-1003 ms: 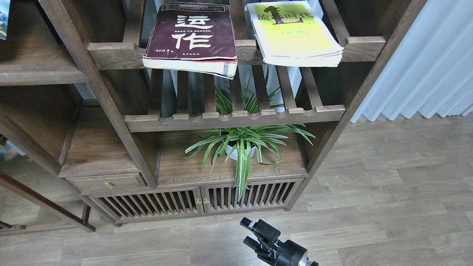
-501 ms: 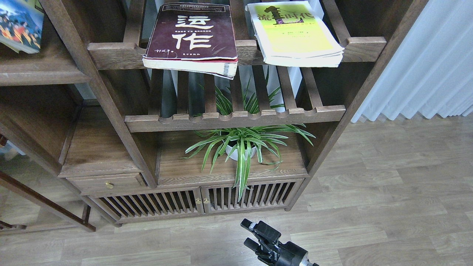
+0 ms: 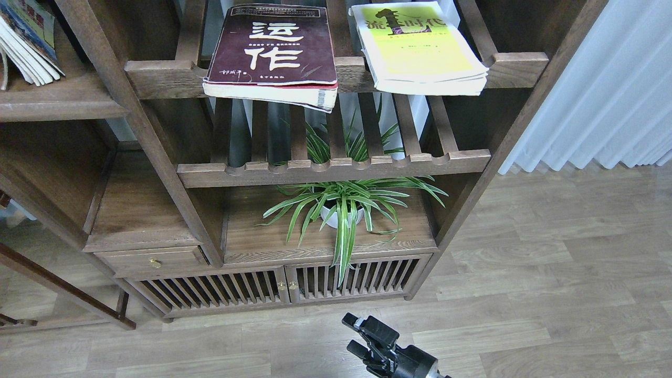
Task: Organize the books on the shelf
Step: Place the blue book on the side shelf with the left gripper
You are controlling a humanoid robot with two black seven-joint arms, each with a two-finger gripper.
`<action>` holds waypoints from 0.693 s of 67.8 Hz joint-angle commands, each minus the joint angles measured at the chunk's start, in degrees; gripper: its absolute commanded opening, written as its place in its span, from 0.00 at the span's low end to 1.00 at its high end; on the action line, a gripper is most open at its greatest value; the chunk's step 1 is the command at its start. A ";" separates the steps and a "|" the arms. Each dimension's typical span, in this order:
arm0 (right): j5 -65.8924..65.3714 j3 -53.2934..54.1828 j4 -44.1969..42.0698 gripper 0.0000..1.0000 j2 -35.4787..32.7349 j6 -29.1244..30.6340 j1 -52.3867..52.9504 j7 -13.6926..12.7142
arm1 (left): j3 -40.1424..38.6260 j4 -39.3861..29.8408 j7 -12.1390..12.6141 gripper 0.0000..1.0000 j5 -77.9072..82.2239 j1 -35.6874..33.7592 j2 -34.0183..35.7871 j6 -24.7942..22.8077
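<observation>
The thick maroon book (image 3: 273,50) with big white characters lies flat on the upper slatted rack, its front edge overhanging the rail. The yellow-green book (image 3: 420,47) lies flat to its right on the same rack. The small white book (image 3: 29,44) with a colourful cover is at the top left corner, tilted up so its page edges show, over the solid dark-brown shelf (image 3: 58,102). My left gripper no longer holds it. My right gripper (image 3: 358,335) is low over the floor, open and empty, far below the books. My left gripper is out of view.
A second slatted rack (image 3: 336,168) sits below the upper one. A spider plant in a white pot (image 3: 341,210) stands on the cabinet top. A lower cabinet with slatted doors (image 3: 278,286), a drawer (image 3: 152,261) and a white curtain (image 3: 604,89) at right.
The white book at the top left has come further into view and tipped from cover-up to steeply tilted, page edges showing. My right gripper has barely moved.
</observation>
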 commanded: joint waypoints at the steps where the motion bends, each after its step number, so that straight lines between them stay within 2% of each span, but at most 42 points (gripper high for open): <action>1: 0.00 0.18 -0.09 1.00 0.00 0.00 0.01 -0.01 | 0.02 -2.18 0.00 1.00 0.29 -0.07 1.16 0.00; 24: 0.00 0.00 -0.09 1.00 0.00 0.00 0.01 -0.01 | 2.57 -14.13 0.00 1.00 0.29 0.45 8.28 0.00; 47: 0.00 0.00 -0.09 1.00 0.00 0.00 0.10 -0.01 | 10.21 -23.45 0.00 1.00 0.29 0.54 16.98 0.00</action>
